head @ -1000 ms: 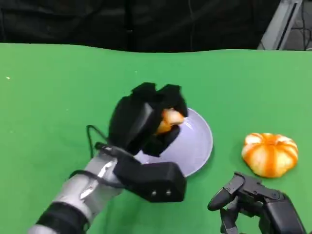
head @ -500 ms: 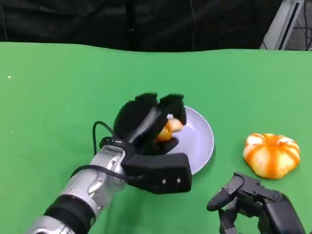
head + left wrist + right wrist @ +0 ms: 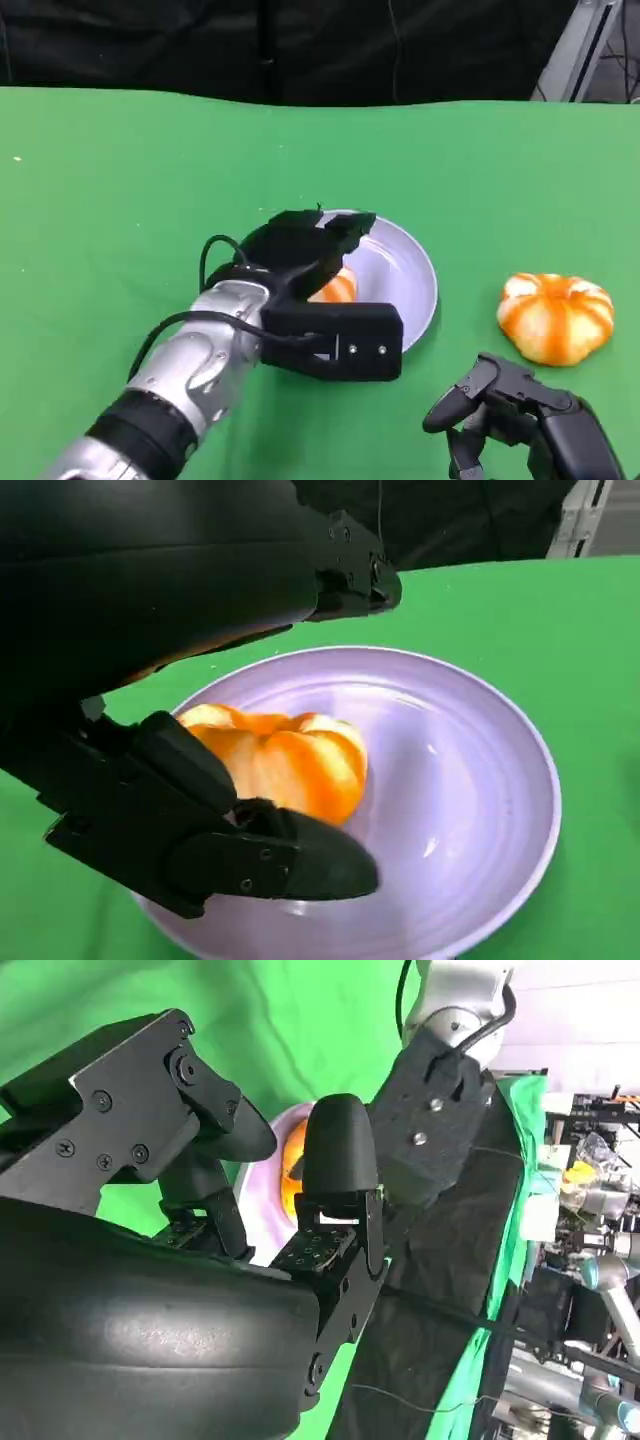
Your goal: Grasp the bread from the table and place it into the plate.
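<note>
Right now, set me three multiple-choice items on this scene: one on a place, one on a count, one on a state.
1. Where does the bread under the left hand lie?
A. On the green cloth beside the plate
B. In the plate
C. Under the right hand

2. How many orange breads are on the table?
A. One
B. Two
C. Four

3. What does the right hand hold?
A. Nothing
B. The plate
C. A bread

Answers:
1 B: the bread rests on the plate beneath the left hand.
2 B: that one, plus a second bread on the green cloth.
3 A: the right hand hangs apart from everything.
</note>
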### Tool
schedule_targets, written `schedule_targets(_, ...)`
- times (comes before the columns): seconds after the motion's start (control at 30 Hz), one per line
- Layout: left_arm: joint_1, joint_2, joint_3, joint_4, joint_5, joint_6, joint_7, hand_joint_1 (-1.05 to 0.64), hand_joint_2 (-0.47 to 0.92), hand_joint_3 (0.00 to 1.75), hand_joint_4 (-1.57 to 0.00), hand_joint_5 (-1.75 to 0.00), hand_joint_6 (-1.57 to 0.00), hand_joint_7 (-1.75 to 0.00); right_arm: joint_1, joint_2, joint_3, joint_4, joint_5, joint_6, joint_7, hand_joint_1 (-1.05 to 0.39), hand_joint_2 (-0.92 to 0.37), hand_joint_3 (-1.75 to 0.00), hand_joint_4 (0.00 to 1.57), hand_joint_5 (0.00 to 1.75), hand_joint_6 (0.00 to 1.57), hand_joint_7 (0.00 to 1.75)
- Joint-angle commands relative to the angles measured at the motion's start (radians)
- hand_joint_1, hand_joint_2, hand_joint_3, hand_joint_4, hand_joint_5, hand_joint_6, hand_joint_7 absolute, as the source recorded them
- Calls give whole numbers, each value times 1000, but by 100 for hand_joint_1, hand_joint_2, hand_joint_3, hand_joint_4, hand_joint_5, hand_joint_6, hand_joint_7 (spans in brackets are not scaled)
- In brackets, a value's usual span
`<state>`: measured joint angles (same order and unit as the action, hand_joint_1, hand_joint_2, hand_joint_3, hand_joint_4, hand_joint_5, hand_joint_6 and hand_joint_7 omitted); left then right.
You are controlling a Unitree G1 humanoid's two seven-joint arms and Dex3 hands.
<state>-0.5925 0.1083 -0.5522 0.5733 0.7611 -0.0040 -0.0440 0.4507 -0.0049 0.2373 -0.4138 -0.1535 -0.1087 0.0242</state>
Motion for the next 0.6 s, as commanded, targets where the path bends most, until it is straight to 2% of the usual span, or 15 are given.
schedule_targets(0.03,65,92,54,-115,-59,-72,-6,-94,92,72,0,0,0,0,4,0,-1,-11,0,7,-10,3,-46,-123,69,168,72,135)
schedule_targets(0.17,85,114,67,-150,-75,-91,-11,-92,92,73,0,0,0,0,1,-1,3,-11,-1,9,-13,3,-46,-122,69,168,72,134)
schedule_targets(0.23,200,172,153,-264,-178,-177,-1,-87,92,69,-2,-1,-3,-2,4,-1,2,-5,1,-1,-17,2,-47,-121,69,168,72,135)
schedule_targets(0.3,290,202,219,-334,-261,-246,7,-78,92,60,-12,-8,-13,-6,2,-4,0,0,-3,-8,-20,2,-48,-119,69,168,72,134)
schedule_targets(0.37,338,210,250,-358,-301,-293,8,-73,92,56,-19,-13,-20,-9,-2,-13,-3,3,-11,-13,-20,2,-47,-120,70,168,71,135)
schedule_targets(0.47,392,207,285,-383,-341,-340,16,-71,92,54,-20,-16,-22,-9,-2,-17,-10,-2,-3,-7,-13,2,-46,-122,70,167,71,135)
schedule_targets(0.5,443,199,313,-402,-385,-383,33,-64,92,49,-26,-33,-31,-12,-1,-19,-16,-5,4,0,-9,2,-46,-123,71,168,71,135)
schedule_targets(0.53,479,192,334,-415,-417,-415,44,-59,92,45,-24,-55,-39,-12,0,-19,-20,-8,9,5,-6,2,-46,-123,71,168,71,135)
schedule_targets(0.6,550,170,371,-438,-487,-478,58,-53,92,39,-28,-78,-51,-15,-1,-22,-25,-5,15,-4,0,2,-46,-124,71,168,72,135)
